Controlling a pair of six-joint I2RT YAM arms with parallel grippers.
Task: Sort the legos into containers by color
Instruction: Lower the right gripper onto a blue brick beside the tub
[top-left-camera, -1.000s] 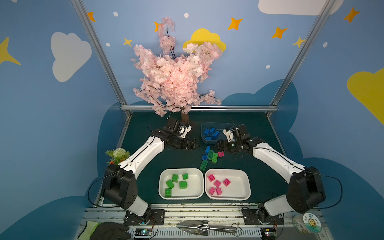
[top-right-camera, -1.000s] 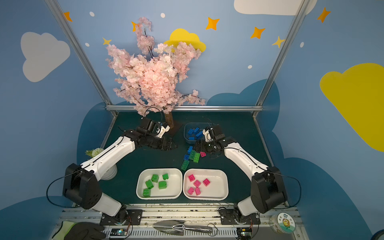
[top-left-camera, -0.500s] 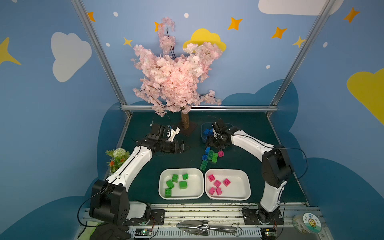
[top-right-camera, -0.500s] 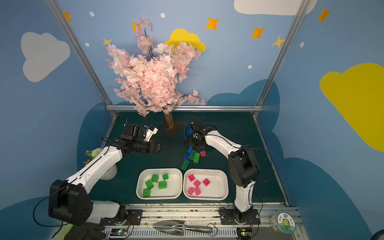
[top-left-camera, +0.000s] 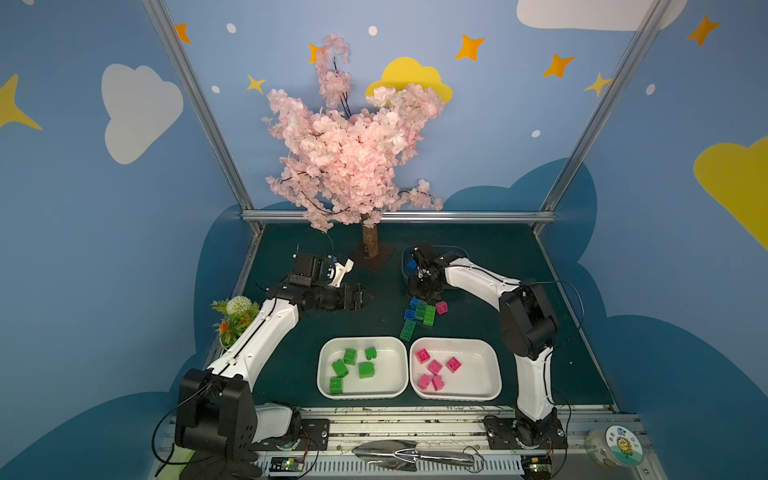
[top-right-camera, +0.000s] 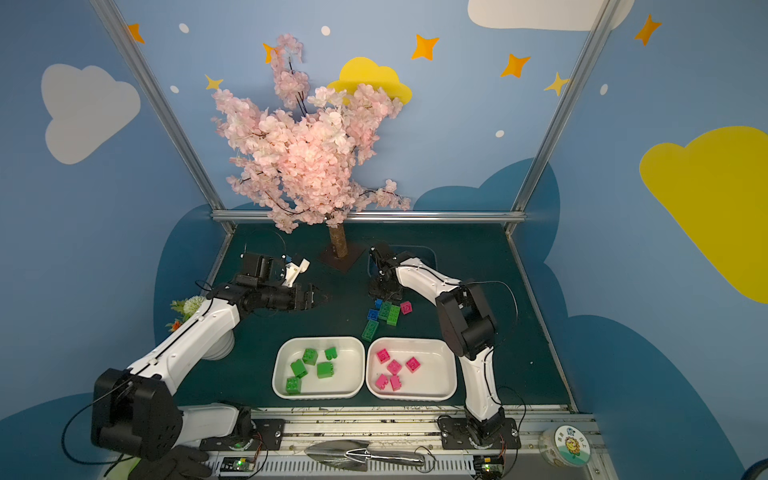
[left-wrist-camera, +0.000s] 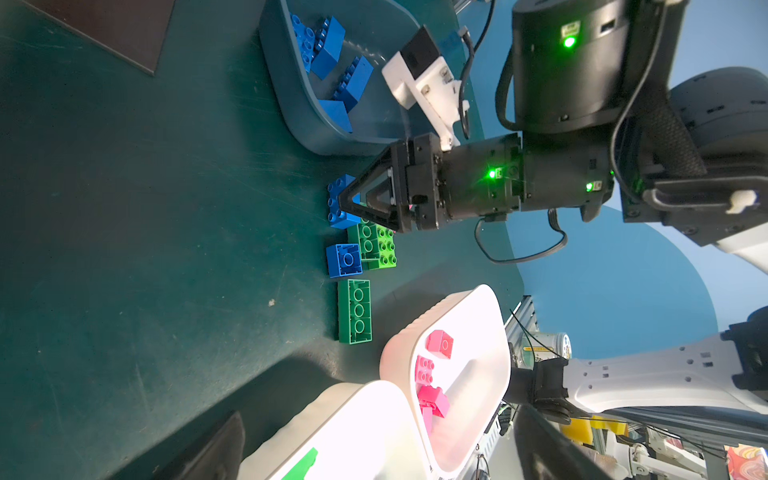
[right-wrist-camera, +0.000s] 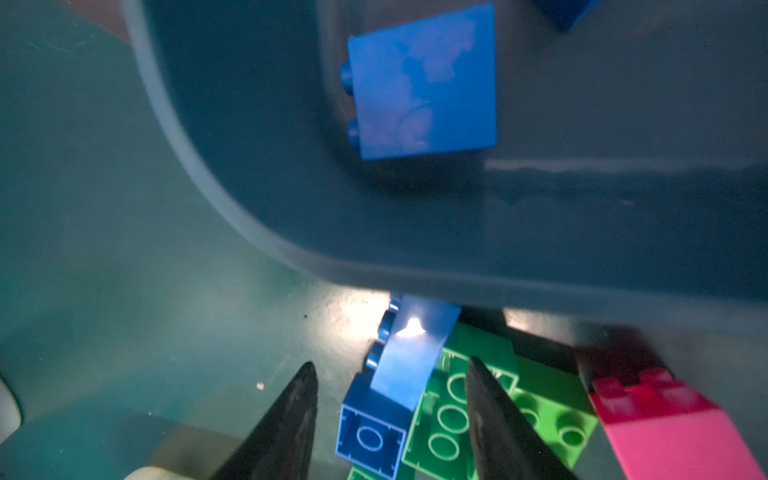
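Observation:
Loose legos lie in a pile on the dark mat: blue bricks (top-left-camera: 409, 313), green bricks (top-left-camera: 429, 316), a long green one (top-left-camera: 407, 330) and a pink one (top-left-camera: 441, 307). My right gripper (top-left-camera: 422, 291) hangs low over the pile's far end, just in front of the grey-blue tub (top-left-camera: 457, 251). Its jaws are open and straddle a blue brick (right-wrist-camera: 409, 357), with a gap still on one side. The tub holds blue bricks (left-wrist-camera: 328, 45). One white tray (top-left-camera: 388, 384) holds green bricks, the other (top-left-camera: 478, 376) pink ones. My left gripper (top-left-camera: 363, 299) is open and empty, left of the pile.
A pink blossom tree (top-left-camera: 349, 166) stands on a dark base plate (top-left-camera: 374, 257) at the back, beside the tub. A white flower pot with a plant (top-left-camera: 232, 316) sits at the mat's left edge. A metal trowel (top-left-camera: 411, 455) and a tin (top-left-camera: 615, 444) lie on the front rail.
My right gripper has reached over the far end of the pile and its jaws have narrowed around the blue brick. The left gripper has drawn back from the tub, still open.

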